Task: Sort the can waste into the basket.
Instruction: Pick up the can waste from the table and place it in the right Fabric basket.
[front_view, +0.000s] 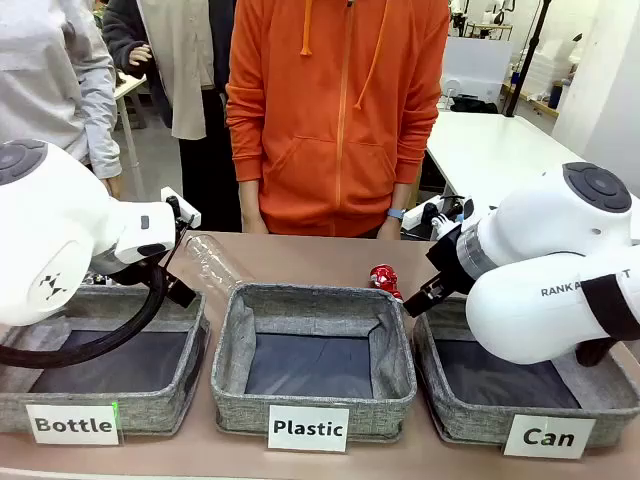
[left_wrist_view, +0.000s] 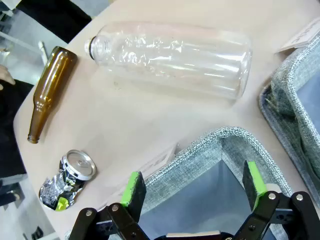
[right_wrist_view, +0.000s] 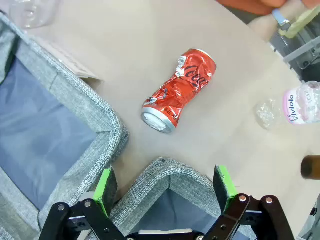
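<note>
Red can lies on its side just past the Can basket corner, black-and-silver can well away from that basket. Right gripper and left gripper both spread wide, empty. I'd bring the right one down across the crumpled waist and squeeze gently.

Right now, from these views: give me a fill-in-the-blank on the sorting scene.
The red can lies on the ____.
The middle basket is labelled ____.
The left pincer and right pincer both stand ____.
By the clear plastic bottle lies a ____ glass bottle.
Missing: table, Plastic, open, brown.
</note>
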